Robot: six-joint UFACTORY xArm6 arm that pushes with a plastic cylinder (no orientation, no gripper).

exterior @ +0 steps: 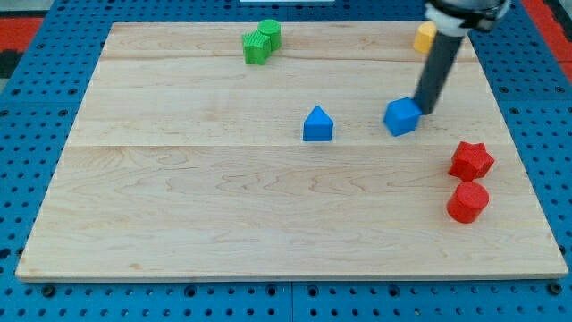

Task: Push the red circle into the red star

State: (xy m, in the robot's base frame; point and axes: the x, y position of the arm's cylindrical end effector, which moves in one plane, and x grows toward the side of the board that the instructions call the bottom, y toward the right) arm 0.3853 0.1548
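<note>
The red circle (467,202) lies near the bench's (179,224) right edge, low in the view, directly below the red star (471,160) and touching it or nearly so. My tip (423,111) rests at the upper right side of the blue cube (402,116), well above both red blocks. The rod carries no hand, so there is nothing to release or clench. A blue house-shaped block (317,124) sits left of the cube. Two green blocks (261,41) cluster at the view's top, and a yellow block (424,37) peeks out beside the rod.
</note>
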